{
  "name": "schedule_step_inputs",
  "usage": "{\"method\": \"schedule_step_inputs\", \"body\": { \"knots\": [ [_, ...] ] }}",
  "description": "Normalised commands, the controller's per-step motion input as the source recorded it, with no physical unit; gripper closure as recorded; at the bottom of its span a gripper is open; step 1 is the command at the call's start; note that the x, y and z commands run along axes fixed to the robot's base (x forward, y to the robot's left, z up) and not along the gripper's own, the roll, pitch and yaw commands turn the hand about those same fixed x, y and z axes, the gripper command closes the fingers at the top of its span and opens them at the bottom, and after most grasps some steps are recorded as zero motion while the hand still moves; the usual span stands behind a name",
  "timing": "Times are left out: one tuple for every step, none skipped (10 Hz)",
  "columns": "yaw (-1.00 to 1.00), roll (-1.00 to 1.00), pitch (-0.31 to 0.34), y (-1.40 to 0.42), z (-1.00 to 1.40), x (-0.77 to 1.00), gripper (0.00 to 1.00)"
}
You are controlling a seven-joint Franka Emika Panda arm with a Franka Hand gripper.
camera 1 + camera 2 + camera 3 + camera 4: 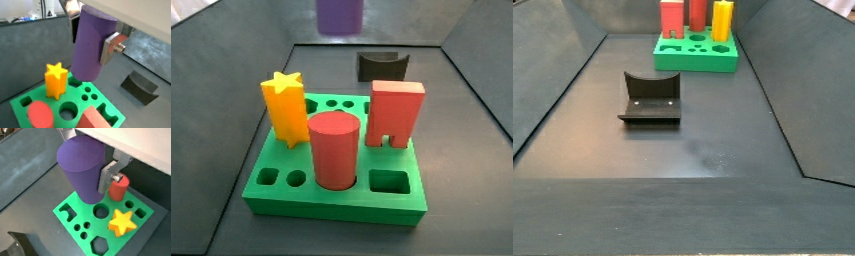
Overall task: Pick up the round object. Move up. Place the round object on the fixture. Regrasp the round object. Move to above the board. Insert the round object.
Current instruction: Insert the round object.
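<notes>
One purple round object [89, 45], clamped between the gripper [93, 175] fingers [111, 48], hangs above the green board [80, 218], which carries three pegs; the fixture [651, 98] stands apart on open floor.

The round object [89, 45], a purple cylinder, hangs upright between the silver fingers [111, 48] of the hand [93, 175], above the board [72, 216]; a side view shows it [338, 16] high over the far edge of the board [331, 203]. The board is a square bright green slab with round, square and other holes, lying flat on the floor. The fixture [651, 98], dark with a curved notch, sits on the floor well apart from the board [700, 61].
</notes>
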Motion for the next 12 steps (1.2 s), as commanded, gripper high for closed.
{"method": "schedule_step_inputs", "body": {
  "knots": [
    [0.03, 0.31, 0.147, -0.08, -0.56, 0.13, 1.00],
    [0.04, 0.25, 0.214, -0.12, -0.51, 0.00, 1.00],
    [0.00, 0.25, 0.213, -0.11, -0.53, 0.00, 1.00],
    [0.00, 0.27, 0.249, -0.16, -0.50, 0.19, 1.00],
    [0.00, 0.28, 0.251, -0.19, -0.47, 0.09, 1.00],
    [0.00, 0.28, 0.237, -0.21, -0.49, 0.06, 1.00],
    [0.00, 0.26, 0.230, -0.22, -0.53, 0.12, 1.00],
    [0.00, 0.28, 0.209, -0.23, -0.55, 0.12, 1.00],
    [0.00, 0.28, 0.183, -0.22, -0.58, 0.17, 1.00],
    [0.00, 0.26, 0.163, -0.21, -0.63, 0.19, 1.00],
    [-0.01, 0.25, 0.103, -0.14, -0.73, 0.28, 1.00],
    [0.00, 0.26, 0.093, -0.06, -0.72, 0.25, 1.00]
  ]
}}
